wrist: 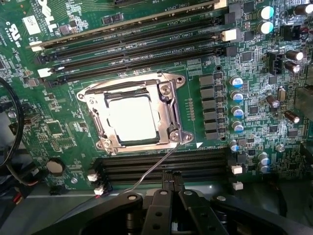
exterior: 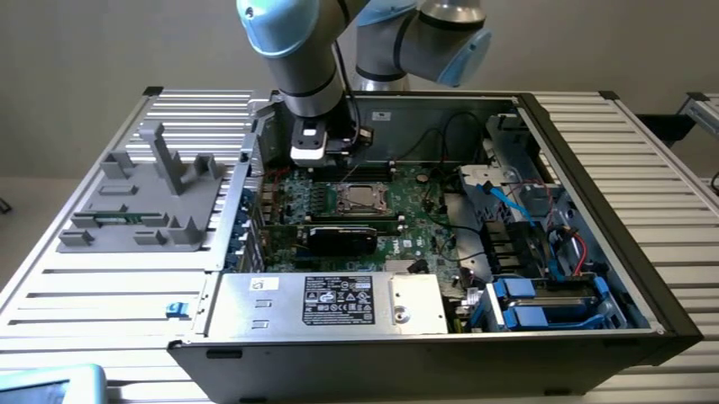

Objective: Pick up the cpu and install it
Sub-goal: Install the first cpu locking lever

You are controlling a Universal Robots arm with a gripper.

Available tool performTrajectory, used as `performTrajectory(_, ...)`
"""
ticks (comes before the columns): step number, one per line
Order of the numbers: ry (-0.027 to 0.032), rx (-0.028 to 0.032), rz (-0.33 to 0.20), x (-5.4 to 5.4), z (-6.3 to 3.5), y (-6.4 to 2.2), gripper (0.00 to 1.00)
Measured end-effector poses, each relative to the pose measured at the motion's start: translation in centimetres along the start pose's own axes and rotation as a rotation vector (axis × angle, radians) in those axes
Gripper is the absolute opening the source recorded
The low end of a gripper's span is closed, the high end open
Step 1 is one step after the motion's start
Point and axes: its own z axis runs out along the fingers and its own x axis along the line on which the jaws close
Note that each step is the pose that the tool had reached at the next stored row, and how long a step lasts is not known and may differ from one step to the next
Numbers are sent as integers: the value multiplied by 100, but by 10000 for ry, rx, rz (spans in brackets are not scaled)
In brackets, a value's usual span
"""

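Gripper [wrist: 171,190] jaws clenched, empty, hovering near the socket [wrist: 166,110]; cpu [wrist: 133,117] lies flat inside its frame (lever [wrist: 146,174] looks unlatched), so seating is best kept square, untilted, with no hard downward force.

The exterior view looks down from high in front of the open case [exterior: 590,198], taking in the table [exterior: 113,295]. The wrist view faces down, close over the motherboard [wrist: 73,147]. Both views share the socket [wrist: 170,110] and the cpu [wrist: 132,117].
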Motion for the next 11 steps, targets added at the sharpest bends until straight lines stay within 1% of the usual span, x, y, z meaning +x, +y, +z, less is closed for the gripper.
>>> performTrajectory(6, -16, -4, 6, -5, 19, 10, 11)
performTrajectory(11, -18, -12, 7, -14, 82, 36, 11)
